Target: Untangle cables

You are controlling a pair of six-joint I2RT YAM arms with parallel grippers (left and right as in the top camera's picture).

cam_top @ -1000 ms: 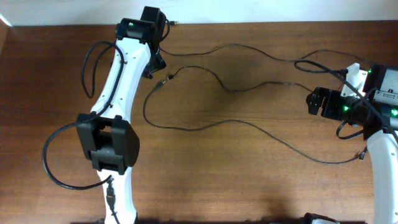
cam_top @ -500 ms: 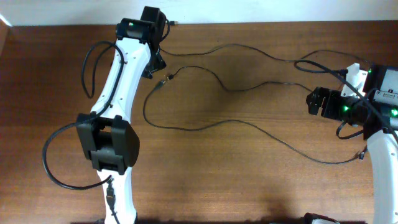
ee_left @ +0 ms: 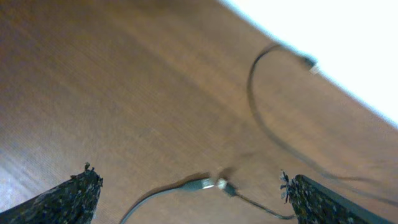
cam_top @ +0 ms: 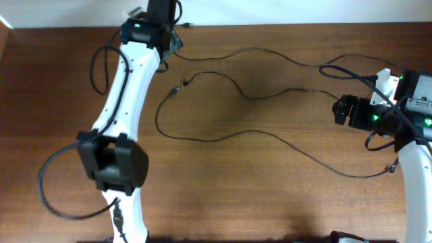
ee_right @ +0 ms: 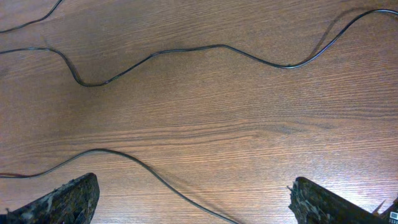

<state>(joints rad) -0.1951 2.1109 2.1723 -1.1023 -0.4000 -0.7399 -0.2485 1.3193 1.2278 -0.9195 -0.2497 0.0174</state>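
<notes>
Left gripper [ee_left: 188, 186], upper left of the overhead view, and right gripper [ee_right: 193, 186], at its right edge, both gape empty. The cables [cam_top: 202, 140] sprawl across the middle. Closing carelessly near the joined plugs [ee_left: 214, 183] could pinch two cords or tighten the loops

A dark brown wood-grain tabletop [cam_top: 270, 189] fills nearly the whole scene under even light. Along its far edge runs a plain white strip [cam_top: 304, 12], bright and featureless.

Thin black cables [cam_top: 270, 135] sprawl loosely across the tabletop.
</notes>
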